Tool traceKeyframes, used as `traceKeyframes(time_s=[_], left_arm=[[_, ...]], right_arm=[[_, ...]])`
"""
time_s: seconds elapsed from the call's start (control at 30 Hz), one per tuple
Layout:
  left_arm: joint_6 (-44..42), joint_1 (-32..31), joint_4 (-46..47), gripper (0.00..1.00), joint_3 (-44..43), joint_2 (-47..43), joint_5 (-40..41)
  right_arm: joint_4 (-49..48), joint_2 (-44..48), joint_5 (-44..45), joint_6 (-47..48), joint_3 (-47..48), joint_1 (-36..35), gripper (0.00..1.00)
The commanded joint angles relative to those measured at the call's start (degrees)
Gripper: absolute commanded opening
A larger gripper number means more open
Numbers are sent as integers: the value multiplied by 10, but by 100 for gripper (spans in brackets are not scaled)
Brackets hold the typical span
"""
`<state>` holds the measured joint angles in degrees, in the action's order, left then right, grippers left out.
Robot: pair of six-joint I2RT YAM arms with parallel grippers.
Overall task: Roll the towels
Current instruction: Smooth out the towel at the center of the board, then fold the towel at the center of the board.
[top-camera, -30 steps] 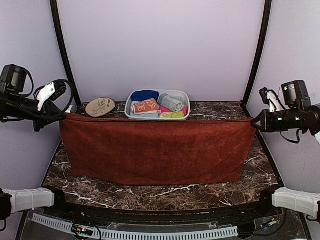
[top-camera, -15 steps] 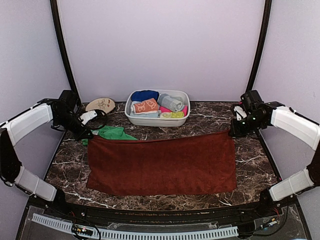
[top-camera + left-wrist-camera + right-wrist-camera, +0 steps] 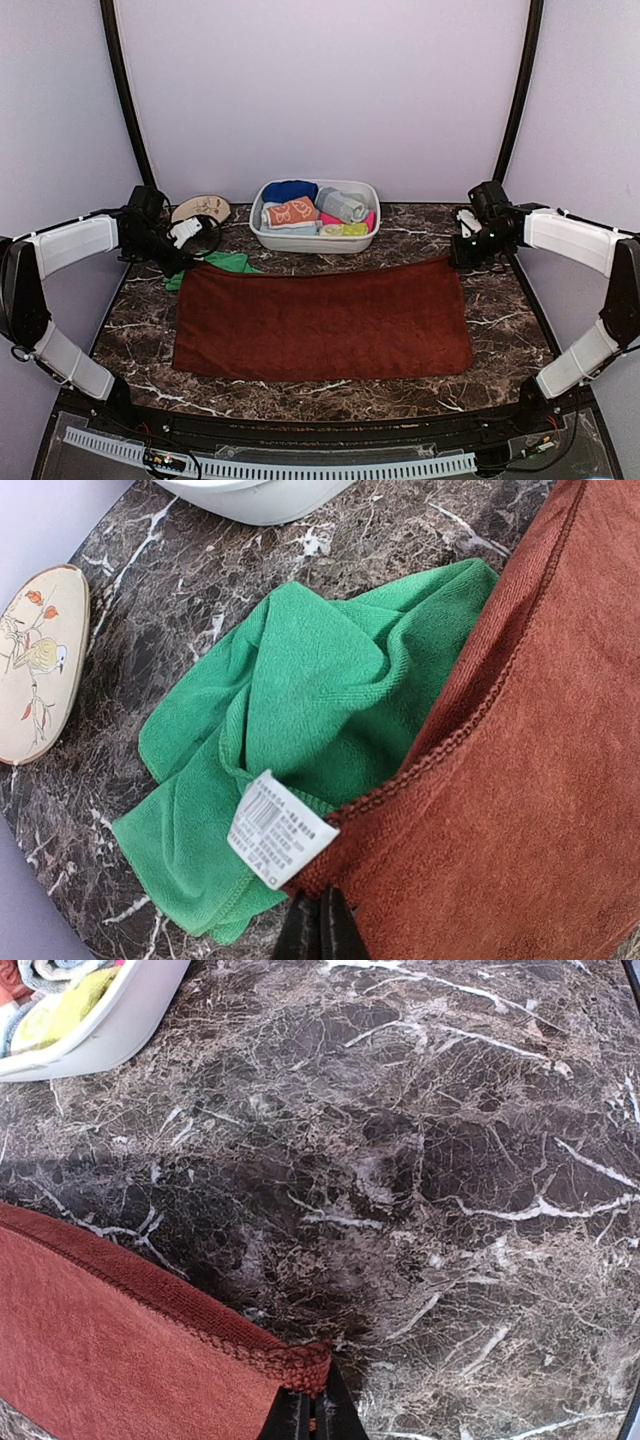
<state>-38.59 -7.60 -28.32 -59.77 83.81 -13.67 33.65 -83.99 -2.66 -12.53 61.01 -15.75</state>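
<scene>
Both arms stretch forward and outward with wrists low, the left gripper [image 3: 318, 925] and the right gripper [image 3: 312, 1405] each pinched tight, seemingly fully closed, on one far corner of the rust-brown towel [image 3: 320, 320] — left and right corners respectively.

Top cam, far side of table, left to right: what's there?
Oval painted plaque → white basin → right gripper, pinching a corner of the rust-brown towel. Green towel lies nearer the front and left gripper overlaps the plaque, so omitted.

White tag [image 3: 281, 830] on rust-brown towel [image 3: 290, 700]: print too small, unreadable.
</scene>
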Motion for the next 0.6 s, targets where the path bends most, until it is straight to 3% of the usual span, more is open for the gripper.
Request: traceKeyframes(time_s=[0.0,0.57], left_arm=[[-17,5,25,0,30,-32,19],[-61,6,-56,0,110,-159,-50]], right_arm=[[-14,2,25,-4,-6,2,0],[36,148,35,-99,-123,-10,0]])
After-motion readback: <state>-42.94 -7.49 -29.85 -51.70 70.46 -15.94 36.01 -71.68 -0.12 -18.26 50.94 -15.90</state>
